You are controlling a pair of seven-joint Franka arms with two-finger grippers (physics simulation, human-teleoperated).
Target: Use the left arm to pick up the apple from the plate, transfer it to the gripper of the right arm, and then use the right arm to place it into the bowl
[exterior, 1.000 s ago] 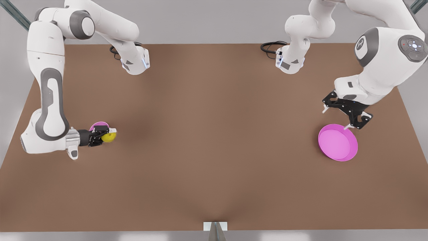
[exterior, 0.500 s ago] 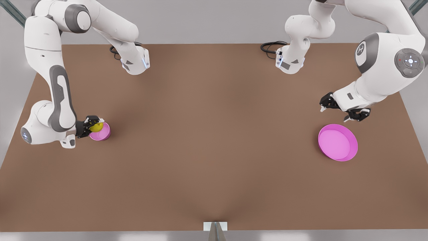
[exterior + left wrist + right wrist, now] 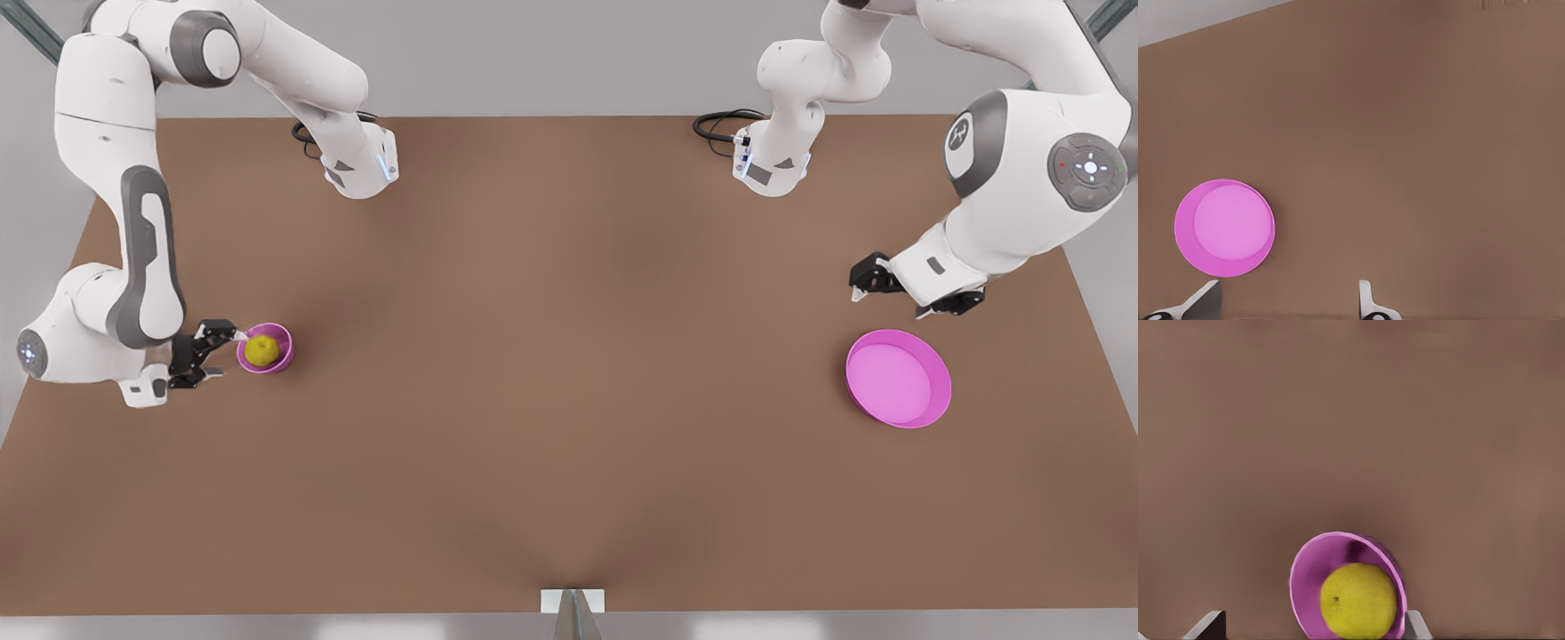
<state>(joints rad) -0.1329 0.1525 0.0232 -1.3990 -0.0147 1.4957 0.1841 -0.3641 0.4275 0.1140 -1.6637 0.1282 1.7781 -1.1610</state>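
The yellow-green apple [image 3: 262,349] lies inside the small deep pink bowl [image 3: 283,342] at the front view's left. In the right wrist view the apple [image 3: 1358,600] sits low in the bowl [image 3: 1315,567]. My right gripper [image 3: 222,354] stands open just beside the bowl, on the side toward the front view's left, holding nothing. The wide pink plate [image 3: 898,378] rests bare at the front view's right, and the left wrist view shows the plate [image 3: 1225,228] too. My left gripper [image 3: 893,300] hovers open a little behind the plate, its fingertips [image 3: 1365,297] apart.
The brown table [image 3: 569,356] stretches wide between the bowl and the plate. Both arm bases [image 3: 360,164] stand at the far edge with black cables [image 3: 720,120] beside them. A small white and grey fixture [image 3: 573,609] sits at the near edge.
My right gripper carried the apple over the bowl, let it go into the bowl and drew back toward the front view's left. My left gripper shifted slightly away from the plate.
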